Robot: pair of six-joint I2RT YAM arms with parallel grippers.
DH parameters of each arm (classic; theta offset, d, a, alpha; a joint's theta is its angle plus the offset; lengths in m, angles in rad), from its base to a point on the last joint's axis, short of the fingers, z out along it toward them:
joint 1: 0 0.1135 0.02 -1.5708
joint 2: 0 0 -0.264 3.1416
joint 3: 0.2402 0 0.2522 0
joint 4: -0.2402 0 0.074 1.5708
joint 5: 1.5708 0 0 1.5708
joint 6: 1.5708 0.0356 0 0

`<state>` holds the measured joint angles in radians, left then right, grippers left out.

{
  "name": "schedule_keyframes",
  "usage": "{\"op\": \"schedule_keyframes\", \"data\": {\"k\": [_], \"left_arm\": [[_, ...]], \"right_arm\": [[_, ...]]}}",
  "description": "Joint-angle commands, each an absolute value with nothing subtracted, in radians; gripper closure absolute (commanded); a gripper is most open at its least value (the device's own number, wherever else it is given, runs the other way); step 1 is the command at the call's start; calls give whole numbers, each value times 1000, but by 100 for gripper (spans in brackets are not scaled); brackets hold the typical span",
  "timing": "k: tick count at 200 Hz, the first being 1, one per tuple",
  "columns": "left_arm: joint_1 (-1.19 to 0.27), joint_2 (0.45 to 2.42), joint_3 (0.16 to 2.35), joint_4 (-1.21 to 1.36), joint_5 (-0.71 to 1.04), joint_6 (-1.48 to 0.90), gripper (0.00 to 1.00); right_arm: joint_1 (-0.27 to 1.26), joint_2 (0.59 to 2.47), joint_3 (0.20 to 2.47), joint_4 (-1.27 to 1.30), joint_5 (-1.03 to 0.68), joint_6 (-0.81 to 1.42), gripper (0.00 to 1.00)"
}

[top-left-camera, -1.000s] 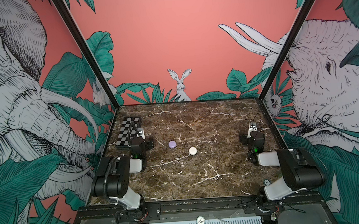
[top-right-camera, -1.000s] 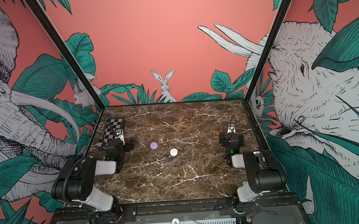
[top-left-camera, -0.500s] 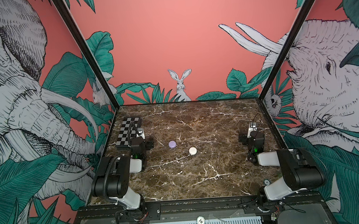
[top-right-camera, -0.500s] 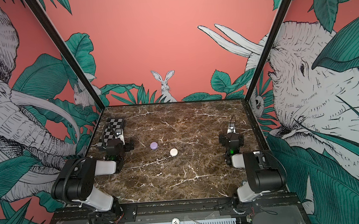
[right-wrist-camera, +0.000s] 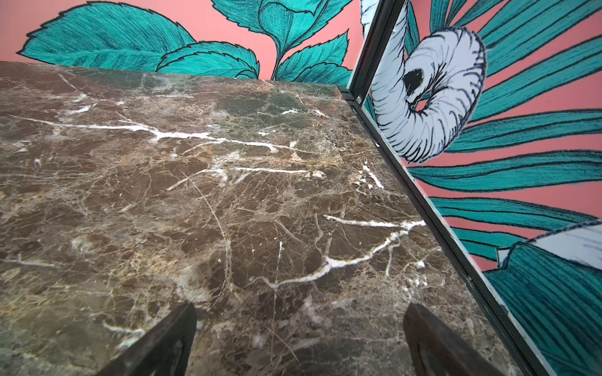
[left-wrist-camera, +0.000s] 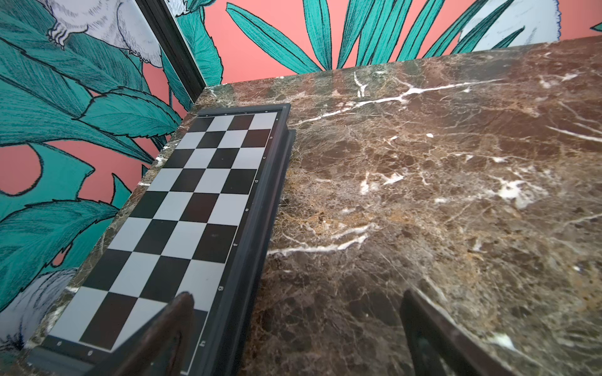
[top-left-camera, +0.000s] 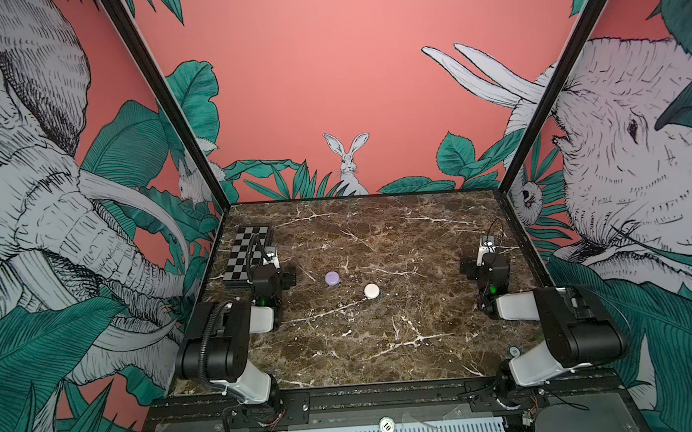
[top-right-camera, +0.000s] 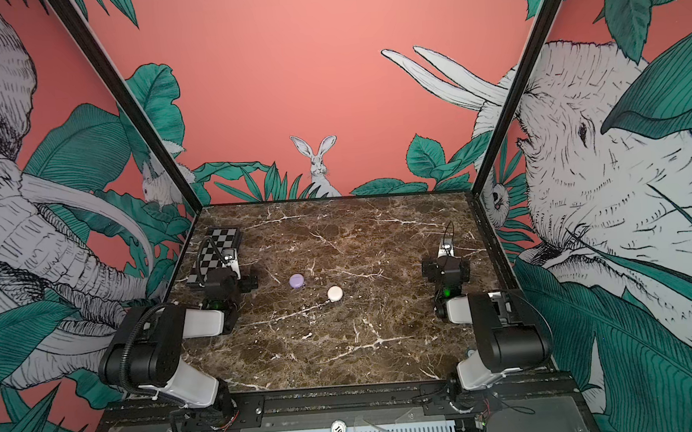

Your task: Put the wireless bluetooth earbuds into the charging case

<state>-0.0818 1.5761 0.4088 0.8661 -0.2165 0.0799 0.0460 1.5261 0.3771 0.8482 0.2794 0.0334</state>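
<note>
Both arms sit folded at the sides. The left gripper and right gripper have jaws spread wide with nothing between them, and only the fingertips are in frame. Mid-tabletop I see 2 round cases close together, a lilac case and a white case. I can't make out the earbuds anywhere. The left arm covers part of the chessboard.

Bright, even light, looks diffuse from above; no hard glare. Brown veined marble table has only soft, faint shadows by the black-and-white robot arms. Wide-angle stretch twd edges in both top views. Wrist views: table sharp, w/ a pale sheen at far edge; dark fingers near the lens are blurry.
</note>
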Motion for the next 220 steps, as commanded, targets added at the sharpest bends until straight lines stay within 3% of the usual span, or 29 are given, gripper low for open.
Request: {"op": "schedule_keyframes", "data": {"k": [1,117,133,149,220], "left_arm": [[-77,1549,397,893,-208,93,1],[-77,1549,398,893,-207,92,1],[-76,1549,398,892,-207,93,1],[-77,1549,398,893,-207,93,1],[-76,1550,397,893,-207,93,1]], "right_arm": [[48,1524,383,881,281,39,2],[48,1524,383,882,279,36,2],[46,1526,404,840,75,-42,2],[38,1523,379,888,43,-42,2],[29,1526,408,833,95,-10,2]]}}
